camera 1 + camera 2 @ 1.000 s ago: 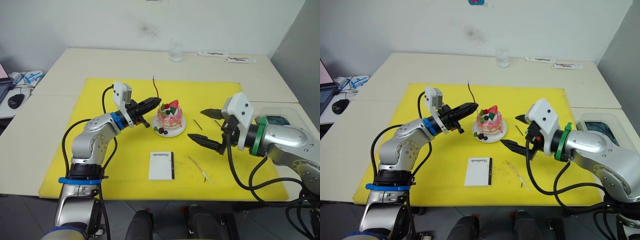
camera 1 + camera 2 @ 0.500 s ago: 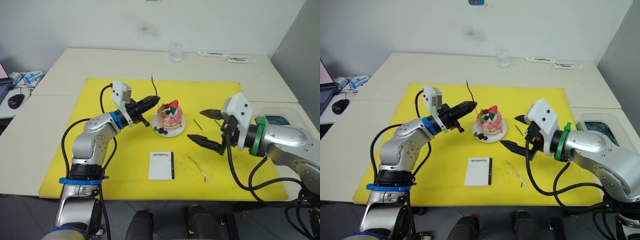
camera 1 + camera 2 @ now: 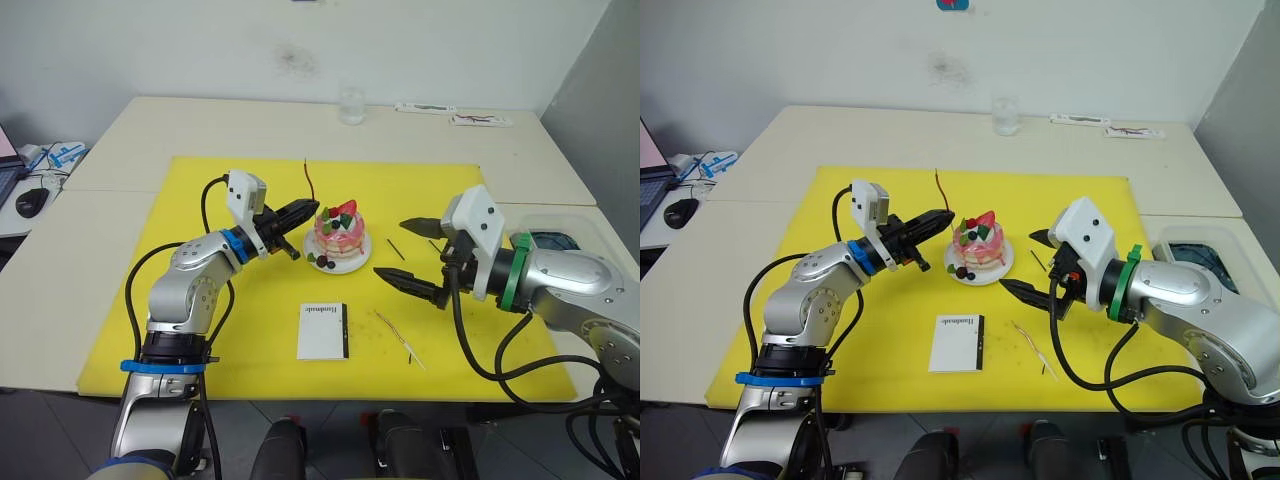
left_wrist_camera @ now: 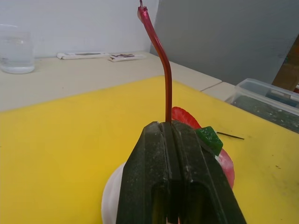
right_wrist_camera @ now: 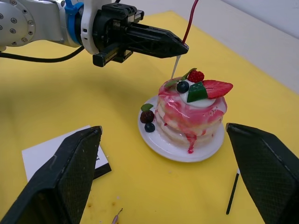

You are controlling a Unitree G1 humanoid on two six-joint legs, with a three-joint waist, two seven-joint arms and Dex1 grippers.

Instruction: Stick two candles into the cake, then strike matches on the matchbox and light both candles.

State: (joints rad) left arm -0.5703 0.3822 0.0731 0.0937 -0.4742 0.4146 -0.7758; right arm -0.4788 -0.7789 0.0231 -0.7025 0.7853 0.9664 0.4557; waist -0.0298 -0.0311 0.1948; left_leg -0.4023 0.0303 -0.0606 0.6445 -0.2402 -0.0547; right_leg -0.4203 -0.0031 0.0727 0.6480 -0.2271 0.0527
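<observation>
Your left end effector (image 3: pixel 308 209) hides the red candle's (image 3: pixel 311 178) lower part, clamping it just beside the cake (image 3: pixel 339 236), slightly nearer than before. Your right end effector (image 3: pixel 411 256) hangs spread wide.

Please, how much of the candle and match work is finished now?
Only picking up one candle is finished so far. The left claw holds the thin reddish wavy candle with its white end just above the small pink-and-white round cake. The golden-brown candle still lies on the yellow mat; nothing is lit.
</observation>
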